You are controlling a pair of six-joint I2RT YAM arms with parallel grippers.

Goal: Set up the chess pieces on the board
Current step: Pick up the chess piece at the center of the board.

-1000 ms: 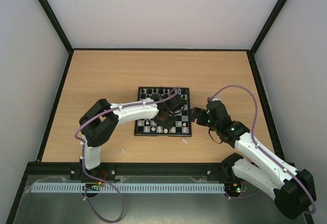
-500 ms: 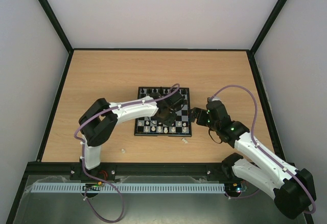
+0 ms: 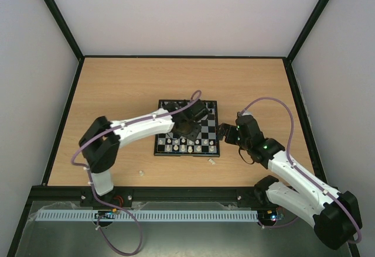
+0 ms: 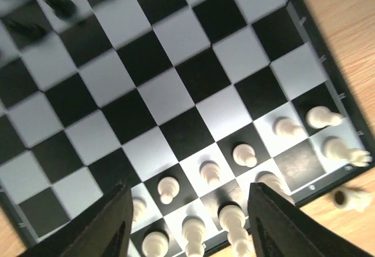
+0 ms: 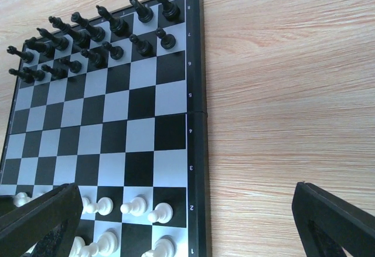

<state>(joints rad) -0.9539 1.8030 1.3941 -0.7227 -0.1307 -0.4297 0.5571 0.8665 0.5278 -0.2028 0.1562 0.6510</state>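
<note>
The left pincer (image 4: 187,222) hangs part-spread and empty over the board (image 4: 146,93), with white chess pieces (image 4: 244,154) in rows just beneath and ahead of it, while the right pincer (image 5: 184,210), spread wide and empty, straddles the board's side edge, with black chess pieces (image 5: 111,26) far ahead.

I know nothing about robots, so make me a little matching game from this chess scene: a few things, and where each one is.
Things: 1 black chess pieces; 2 standing white chess pieces; 3 loose white piece; 4 right claw.
Places: A on the wooden table, off the board; B board's far rows; C by the board's right edge; D board's near rows.
Pairs: 1-B, 2-D, 3-A, 4-C.
</note>
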